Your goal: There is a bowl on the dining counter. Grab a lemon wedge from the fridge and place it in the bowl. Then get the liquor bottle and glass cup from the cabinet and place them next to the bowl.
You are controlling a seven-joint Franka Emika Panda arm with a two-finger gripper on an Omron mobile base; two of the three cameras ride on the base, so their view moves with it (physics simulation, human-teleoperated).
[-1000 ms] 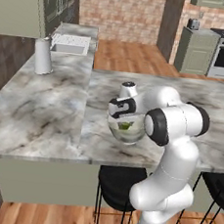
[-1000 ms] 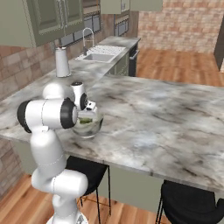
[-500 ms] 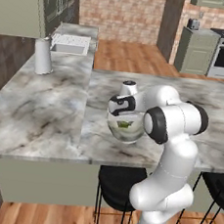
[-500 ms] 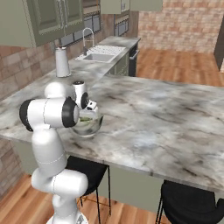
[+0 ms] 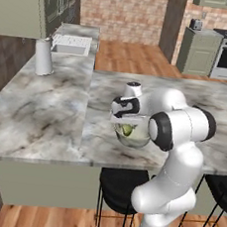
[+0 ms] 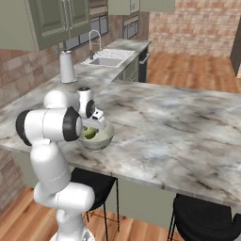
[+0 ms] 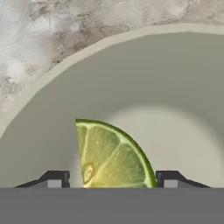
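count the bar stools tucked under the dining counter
2. One black bar stool sits under the counter edge just left of the robot's body; a second bar stool is under the counter further to the robot's right. More may be hidden behind the arm or beyond the frame.

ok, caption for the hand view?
Lemon wedge inside the bowl, between the open gripper fingertips.

Yellow-green lemon wedge (image 7: 111,157), grey bowl (image 7: 175,78)

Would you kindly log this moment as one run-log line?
stage: lemon drop-off | gripper: open, above bowl | lemon wedge: inside bowl, between the fingertips | bowl: on dining counter
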